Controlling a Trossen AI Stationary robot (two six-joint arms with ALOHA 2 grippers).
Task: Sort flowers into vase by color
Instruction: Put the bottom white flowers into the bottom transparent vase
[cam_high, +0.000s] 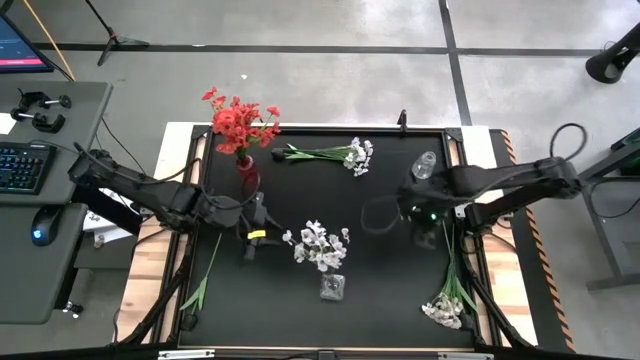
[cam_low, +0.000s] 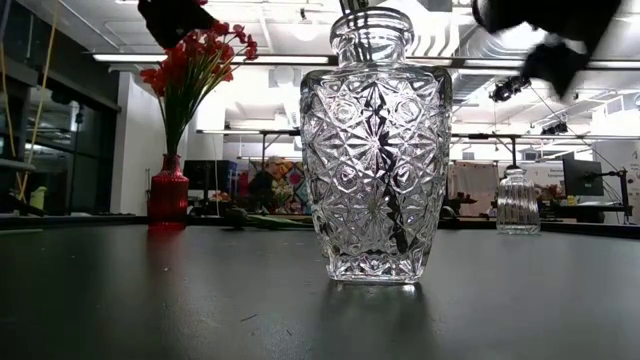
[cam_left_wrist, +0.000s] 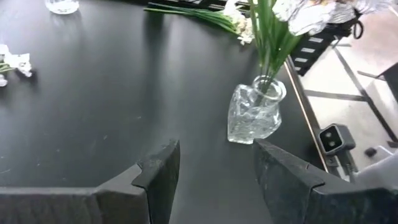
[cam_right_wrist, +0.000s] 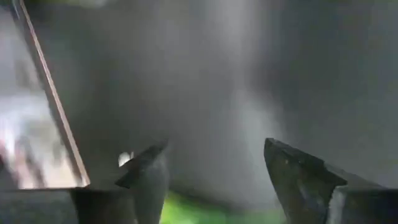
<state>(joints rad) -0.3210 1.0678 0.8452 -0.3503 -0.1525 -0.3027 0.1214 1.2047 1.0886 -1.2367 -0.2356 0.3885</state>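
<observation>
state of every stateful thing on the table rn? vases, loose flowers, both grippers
red vase: upright, holds red flowers
clear vase: upright, holds white flowers
small clear vase: upright, empty
white spray: lying loose
white bunch: lying loose
left gripper: open, empty
right gripper: open, empty

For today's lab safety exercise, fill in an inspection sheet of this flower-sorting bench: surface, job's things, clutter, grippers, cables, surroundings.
Surface: black table top, wooden edges.
Job's things: red flowers in red vase; white flowers in clear vase; empty clear vase; loose white sprays and; one dark-headed stem.
Clutter: nothing seen.
Grippers: left gripper open, empty; right gripper open over green stems.
Cables: black loop by right arm.
Surroundings: desk with keyboard, mouse.
</observation>
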